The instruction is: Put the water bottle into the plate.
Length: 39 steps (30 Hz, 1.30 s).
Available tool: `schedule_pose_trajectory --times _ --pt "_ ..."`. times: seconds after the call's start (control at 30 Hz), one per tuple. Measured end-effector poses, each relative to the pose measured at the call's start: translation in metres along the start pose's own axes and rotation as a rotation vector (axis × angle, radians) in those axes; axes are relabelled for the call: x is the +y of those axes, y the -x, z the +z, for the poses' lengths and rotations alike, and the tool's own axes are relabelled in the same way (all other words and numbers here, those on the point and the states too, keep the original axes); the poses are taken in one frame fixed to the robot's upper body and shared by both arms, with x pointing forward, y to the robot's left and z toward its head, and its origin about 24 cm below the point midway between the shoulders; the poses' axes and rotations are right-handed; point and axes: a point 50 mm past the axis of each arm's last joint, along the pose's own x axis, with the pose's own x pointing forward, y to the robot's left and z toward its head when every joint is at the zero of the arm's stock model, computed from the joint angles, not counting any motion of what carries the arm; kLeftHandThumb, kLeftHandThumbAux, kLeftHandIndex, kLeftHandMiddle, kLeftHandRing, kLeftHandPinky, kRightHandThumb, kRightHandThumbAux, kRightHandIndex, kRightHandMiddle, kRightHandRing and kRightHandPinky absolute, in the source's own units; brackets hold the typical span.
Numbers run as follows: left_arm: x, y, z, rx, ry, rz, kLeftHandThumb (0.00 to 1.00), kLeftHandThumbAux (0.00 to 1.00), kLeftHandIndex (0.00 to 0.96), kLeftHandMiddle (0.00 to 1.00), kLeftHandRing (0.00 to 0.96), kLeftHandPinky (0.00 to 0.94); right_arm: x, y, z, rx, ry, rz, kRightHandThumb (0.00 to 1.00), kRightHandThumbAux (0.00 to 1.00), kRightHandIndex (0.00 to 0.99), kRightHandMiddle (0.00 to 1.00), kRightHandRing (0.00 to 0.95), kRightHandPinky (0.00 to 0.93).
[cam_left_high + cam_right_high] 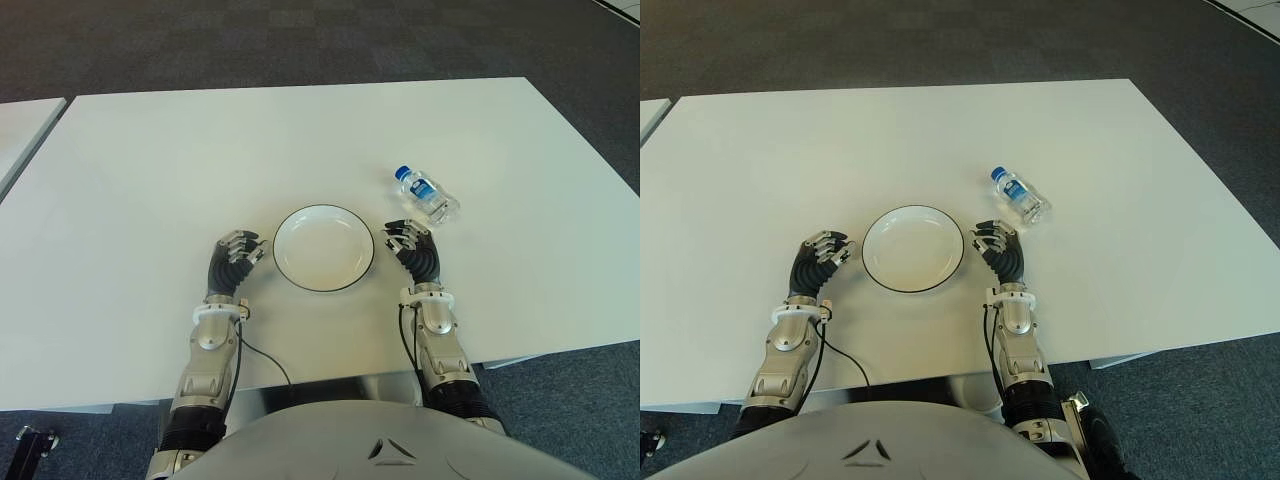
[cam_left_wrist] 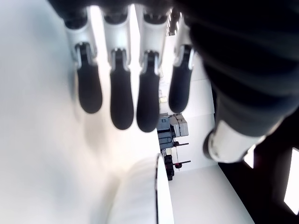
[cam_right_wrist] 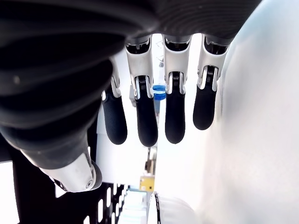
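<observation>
Water bottle (image 3: 159,90) shows in full (just beyond right robot hand (image 3: 159,116) fingers).

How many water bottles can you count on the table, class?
1. The water bottle lies on its side on the white table, to the right of the plate and just beyond the right hand. None seems hidden.

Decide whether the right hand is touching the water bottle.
Apart: the right eye view shows bare table between the right hand and the lying water bottle.
</observation>
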Motion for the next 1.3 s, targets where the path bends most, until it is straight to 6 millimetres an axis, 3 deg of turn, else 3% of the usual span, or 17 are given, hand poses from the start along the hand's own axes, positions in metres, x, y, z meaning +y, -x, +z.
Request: schedule_pose_trajectory --times 0.63,0.87,1.1,1.2,1.3 --pt "-0.001 0.0 -0.001 -0.015 -0.009 -0.003 0.7 0.718 0.429 0.54 0.539 0.504 -0.006 -0.006 0.005 -0.028 0.037 -0.032 0.708 0.734 0.416 0.411 0.395 0.416" --pt "0.0 0.0 -0.001 -0.015 -0.008 -0.003 0.699 0.718 0.43 0.543 0.541 0.501 -0.017 -0.023 0.029 -0.166 0.169 -0.075 0.706 0.733 0.413 0.397 0.382 0.377" --pt "0.0 -0.001 -0.001 -0.012 -0.004 -0.001 0.699 0.718 0.429 0.537 0.533 0.498 -0.023 -0.037 0.06 -0.332 0.341 -0.078 0.694 0.729 0.402 0.329 0.306 0.294" --pt "-0.001 -0.001 -0.001 -0.011 -0.001 0.0 0.698 0.718 0.429 0.537 0.532 0.495 -0.026 -0.045 0.07 -0.395 0.432 -0.068 0.567 0.702 0.234 0.285 0.268 0.256" --pt "-0.001 -0.001 -0.001 -0.009 0.007 0.003 0.699 0.718 0.429 0.538 0.53 0.495 -0.03 -0.055 0.078 -0.437 0.512 -0.07 0.513 0.673 0.158 0.246 0.236 0.219"
